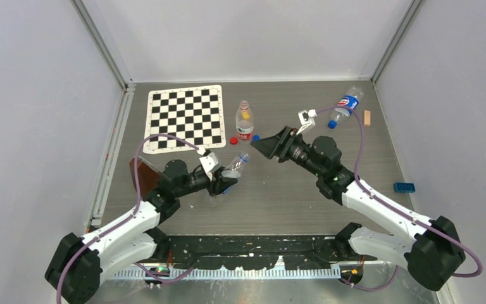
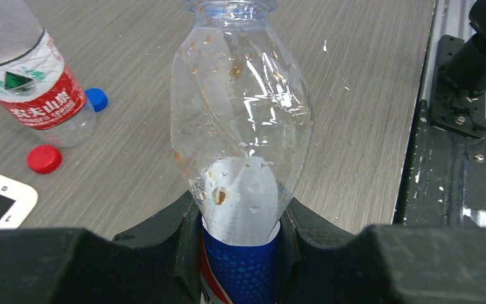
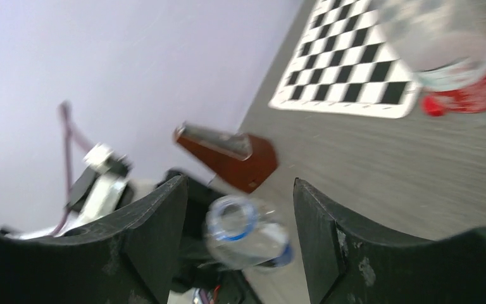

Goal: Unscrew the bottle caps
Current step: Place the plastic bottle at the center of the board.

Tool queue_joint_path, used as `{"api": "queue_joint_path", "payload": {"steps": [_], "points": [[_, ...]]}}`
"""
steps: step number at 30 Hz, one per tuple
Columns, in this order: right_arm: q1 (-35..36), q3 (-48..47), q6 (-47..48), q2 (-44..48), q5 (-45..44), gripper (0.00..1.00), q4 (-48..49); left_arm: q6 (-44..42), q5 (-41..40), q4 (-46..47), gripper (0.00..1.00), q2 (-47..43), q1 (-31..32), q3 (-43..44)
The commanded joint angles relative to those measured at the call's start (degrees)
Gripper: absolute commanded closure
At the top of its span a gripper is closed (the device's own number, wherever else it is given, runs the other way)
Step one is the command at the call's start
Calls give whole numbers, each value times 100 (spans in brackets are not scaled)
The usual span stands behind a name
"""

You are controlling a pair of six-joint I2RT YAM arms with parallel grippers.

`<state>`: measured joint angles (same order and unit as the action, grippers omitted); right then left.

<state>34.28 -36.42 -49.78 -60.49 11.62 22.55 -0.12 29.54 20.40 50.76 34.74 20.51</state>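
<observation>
My left end effector (image 2: 240, 212) clamps the blue-labelled bottle (image 2: 240, 107), uncapped.
Held by its label band over the tabletop (image 2: 367, 95), it looks light, thin-walled, easily crushed; my right end effector (image 3: 239, 190) stands half-open facing its neck.

The left arm (image 1: 126, 225) and the right arm (image 1: 380, 206) are built alike: smooth white shell links between bulky matte-black joint housings, with a large rounded black housing at the near end of each. A thin purple cable (image 1: 140, 166) runs along the left arm, and a second purple cable (image 1: 361, 152) along the right. A small white camera block (image 1: 209, 161) sits at the left wrist and a matching white block (image 1: 305, 117) at the right. The left gripper (image 2: 240, 253) has thick matte-black plastic fingers (image 2: 164, 234) with angled inner faces. The right gripper (image 3: 240, 215) has similar blunt black fingers (image 3: 329, 234), speckled with pale scuffs.
</observation>
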Motion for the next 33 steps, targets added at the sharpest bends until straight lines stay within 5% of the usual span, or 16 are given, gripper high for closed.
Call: {"api": "queue_joint_path", "payload": {"steps": [1,15,17,21,24,29,31,33], "points": [[564,-363,313,208,102,33,-100,363,258,707,74,114,-21,254],[1345,-1133,1053,-560,-267,33,-1031,425,232,893,73,8,-20,146],[1383,-1193,1061,-667,-242,38,-1029,425,245,895,73,9,-20,146],[1396,-1234,1085,-766,-167,64,-992,417,216,873,70,-19,-20,139],[1403,-1238,1216,-740,-164,81,-1043,429,106,877,58,-90,-20,104],[1406,-1257,1476,-607,-425,93,-1316,368,37,845,36,-183,-20,54],[1406,-1272,1611,-521,-671,94,-1489,320,-14,815,2,-190,-20,49],[1407,-1316,1757,-405,-959,94,-1725,274,-92,770,0,-202,-20,49]]}}
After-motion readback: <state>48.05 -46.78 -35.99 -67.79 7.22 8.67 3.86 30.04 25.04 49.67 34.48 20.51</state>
